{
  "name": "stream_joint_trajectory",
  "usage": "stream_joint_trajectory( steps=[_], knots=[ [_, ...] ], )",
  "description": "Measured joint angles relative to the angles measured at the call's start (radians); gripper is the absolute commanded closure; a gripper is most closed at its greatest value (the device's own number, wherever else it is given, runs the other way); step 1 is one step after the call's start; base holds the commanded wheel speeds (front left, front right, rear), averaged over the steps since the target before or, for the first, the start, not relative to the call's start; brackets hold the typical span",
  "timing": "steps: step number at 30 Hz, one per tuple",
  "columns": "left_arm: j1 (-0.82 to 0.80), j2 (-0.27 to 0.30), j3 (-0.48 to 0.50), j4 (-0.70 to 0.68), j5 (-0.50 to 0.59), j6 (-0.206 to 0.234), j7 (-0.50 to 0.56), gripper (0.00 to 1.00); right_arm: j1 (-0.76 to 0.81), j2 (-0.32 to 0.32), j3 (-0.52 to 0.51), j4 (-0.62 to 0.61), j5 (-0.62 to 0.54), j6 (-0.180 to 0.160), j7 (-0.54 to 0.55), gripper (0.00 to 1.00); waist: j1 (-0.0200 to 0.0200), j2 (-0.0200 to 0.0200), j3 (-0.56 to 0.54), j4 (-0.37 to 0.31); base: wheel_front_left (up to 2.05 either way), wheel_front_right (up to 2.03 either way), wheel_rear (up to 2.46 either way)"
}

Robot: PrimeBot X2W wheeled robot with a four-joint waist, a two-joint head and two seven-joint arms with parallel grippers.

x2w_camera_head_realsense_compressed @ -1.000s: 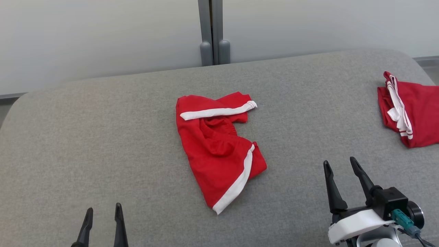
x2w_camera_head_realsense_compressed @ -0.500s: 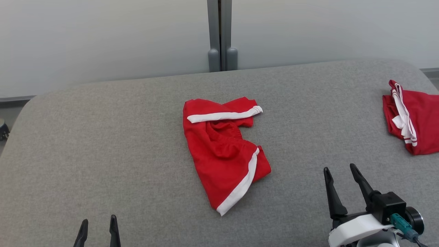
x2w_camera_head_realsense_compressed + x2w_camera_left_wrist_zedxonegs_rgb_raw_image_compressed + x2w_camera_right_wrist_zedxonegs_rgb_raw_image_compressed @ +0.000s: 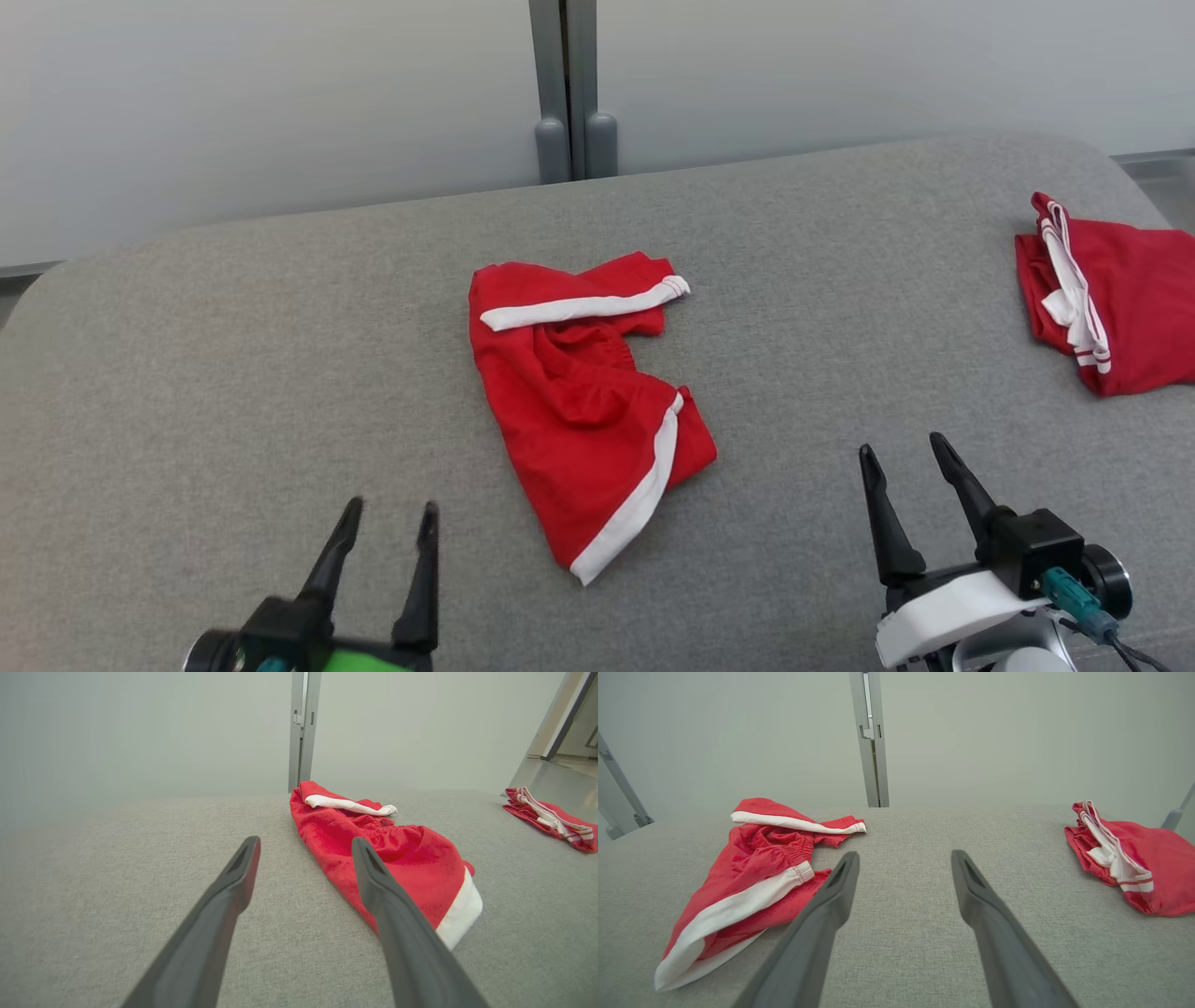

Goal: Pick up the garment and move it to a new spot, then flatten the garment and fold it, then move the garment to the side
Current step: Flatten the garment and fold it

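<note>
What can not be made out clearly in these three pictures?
- Head view: the second red garment is cut off by the right edge.
- Head view: the left gripper is blurred, its body cut by the bottom edge.
- Every view: the red shorts hide their lower layers under their own folds.

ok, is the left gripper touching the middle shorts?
Apart. In the head view, bare grey cushion shows between the open left gripper and the shorts.
</note>
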Motion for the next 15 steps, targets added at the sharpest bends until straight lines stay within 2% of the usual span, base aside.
stream_joint_trajectory(
  steps=[3,8,10,15],
  knots=[
    [-0.142,0.025,-0.089,0.042,0.017,-0.009,0.073,0.00,-0.029,0.000,0.021,-0.003,0.002,0.000,0.000,0.00,0.0000,0.0000,0.012,-0.021,0.00,0.00,0.00],
    [-0.407,0.049,-0.272,0.121,0.027,-0.013,0.282,0.00,-0.073,0.000,0.052,-0.010,0.043,0.000,0.000,0.00,0.0000,0.0000,0.044,-0.068,0.00,0.00,0.00],
    [-0.520,0.055,-0.363,0.162,0.006,-0.015,0.368,0.00,-0.080,0.000,0.062,-0.009,0.061,0.000,0.000,0.00,0.0000,0.0000,0.060,-0.093,0.00,0.00,0.00],
    [-0.719,0.081,-0.520,0.301,-0.059,-0.017,0.547,0.00,-0.088,-0.001,0.084,0.006,0.091,0.000,0.000,0.00,0.0000,0.0000,0.097,-0.157,0.00,0.00,0.00]
  ],
)
